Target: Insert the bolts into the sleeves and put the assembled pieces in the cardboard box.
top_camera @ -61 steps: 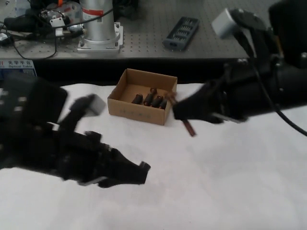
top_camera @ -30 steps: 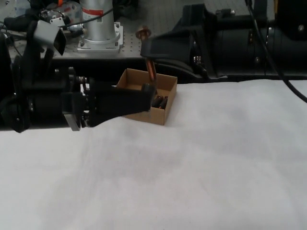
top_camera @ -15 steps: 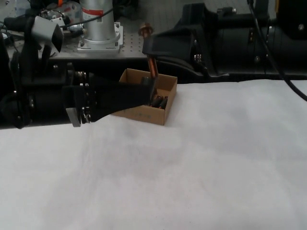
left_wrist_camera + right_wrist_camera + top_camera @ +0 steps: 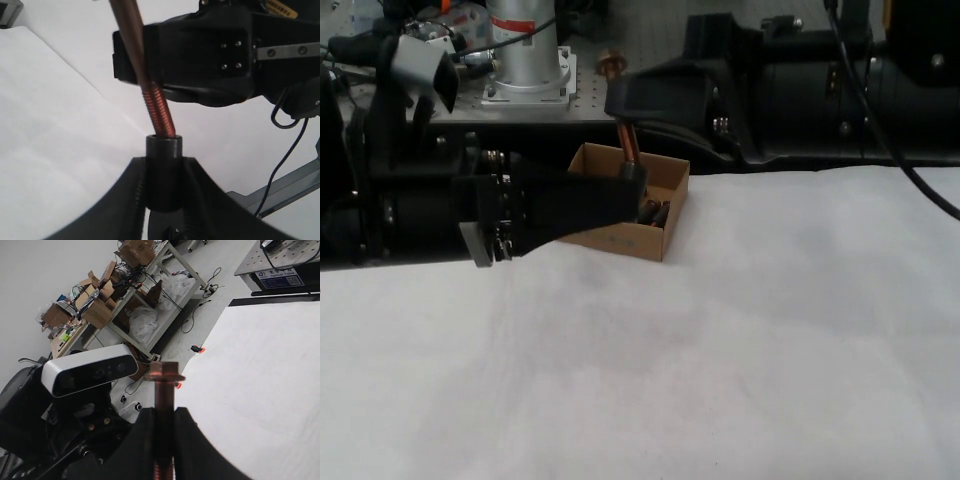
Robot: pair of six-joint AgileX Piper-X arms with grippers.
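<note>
- The bolt (image 4: 626,130) stands nearly upright with a slight tilt. Its flanged hex head (image 4: 164,374) is up and its threaded end is down in the mouth of the sleeve (image 4: 163,150).
- The sleeve's long axis runs in line with the bolt, bore opening upward. Both hang over the box (image 4: 610,235).
- The left gripper (image 4: 164,192) has its jaws closed tight on the sleeve's sides.
- The right gripper (image 4: 163,421) has its jaws pinched on the bolt's shank below the head.
- The bolt is copper-coloured metal, smooth above and threaded below. The sleeve is a plain black cylinder.
- The cardboard box is open-topped, with dark pieces (image 4: 654,213) inside.
- The white cloth (image 4: 750,350) spreads wide in front of the box and to its right. Behind the box is the edge of a perforated metal board (image 4: 620,95).
</note>
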